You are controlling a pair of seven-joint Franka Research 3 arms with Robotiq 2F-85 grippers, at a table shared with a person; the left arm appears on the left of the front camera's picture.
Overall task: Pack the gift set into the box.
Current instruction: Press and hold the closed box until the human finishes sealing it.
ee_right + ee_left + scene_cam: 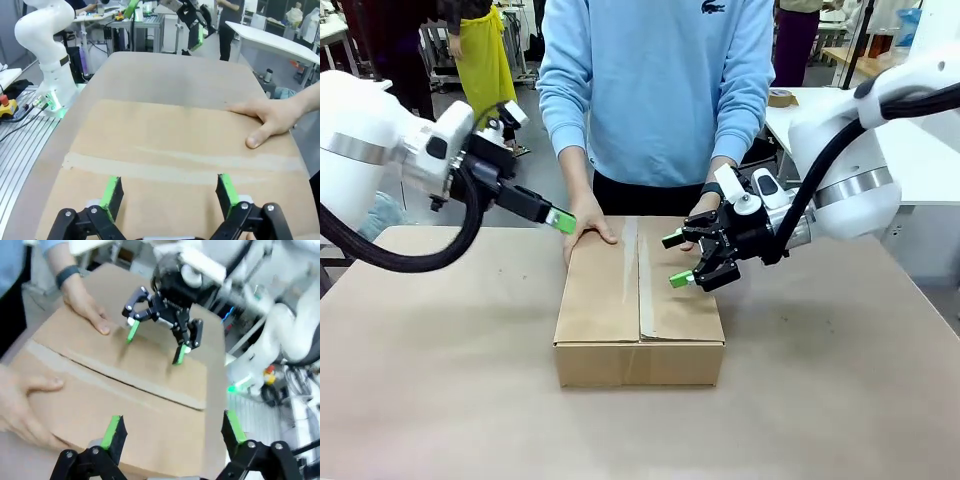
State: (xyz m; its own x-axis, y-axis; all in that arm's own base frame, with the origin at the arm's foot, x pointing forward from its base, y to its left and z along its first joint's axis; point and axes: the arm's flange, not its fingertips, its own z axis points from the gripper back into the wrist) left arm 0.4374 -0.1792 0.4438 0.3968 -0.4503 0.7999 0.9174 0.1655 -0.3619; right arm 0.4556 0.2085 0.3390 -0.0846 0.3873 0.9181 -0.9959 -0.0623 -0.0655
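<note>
The right gripper (pixel 676 260) hangs just above the top of the shallow brown corrugated cardboard box (pixel 620 300), over the half nearer its own arm, with a person's hand (pixel 705 205) on the box's far edge right behind it. The left gripper (pixel 558 220) is well above the height of the box on the other side, beside the person's other hand (pixel 588 222). The box lies flat on the brown surface (pixel 440 380), its flaps down and a pale strip of tape (pixel 642 280) along the seam. Whether that tape binds both flaps I cannot tell. The gift set is presumably inside, hidden under the shut flaps.

The main risk, as I judge it, is to the fingers resting on the box: a push down or inward by either gripper could catch them. A hard press near the seam could also buckle a flap onto the gift set or slide the box.

Both grippers are spread wide and hold nothing. The right gripper's green pads (pixel 132 332) seem clear of the cardboard, and the left gripper is clear of the box and the hand
</note>
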